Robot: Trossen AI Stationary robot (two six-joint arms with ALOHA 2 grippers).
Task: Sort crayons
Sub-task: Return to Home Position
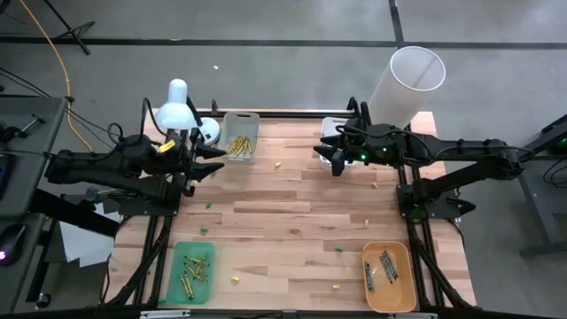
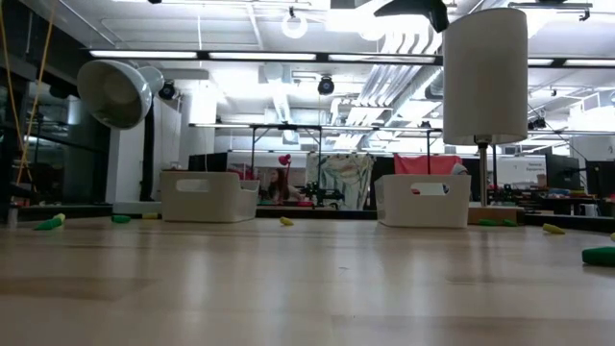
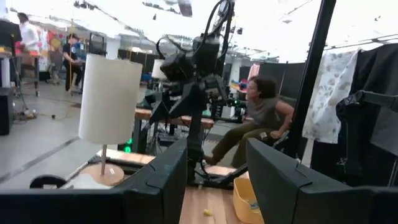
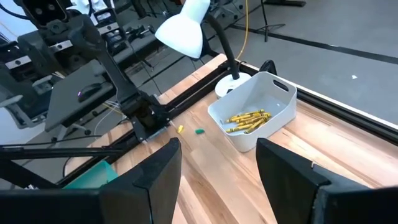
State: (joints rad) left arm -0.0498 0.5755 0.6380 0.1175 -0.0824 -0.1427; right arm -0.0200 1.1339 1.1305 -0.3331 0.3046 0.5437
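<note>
High view: left gripper (image 1: pixel 214 165) and right gripper (image 1: pixel 327 160) are parked far, fingers spread and empty; many crayons (image 1: pixel 239 144) are binned; only homing is judged left.

Bright, even overhead light covers the worktop (image 1: pixel 292 221), and shadows are soft and faint. Ceiling strip lights (image 2: pixel 240 54) glare above the desk lamp (image 2: pixel 115 91). In the left wrist view the ceiling washes out white.

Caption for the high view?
Many crayons sorted into grey bin, green bin and yellow bin; left gripper and right gripper hover open.
</note>
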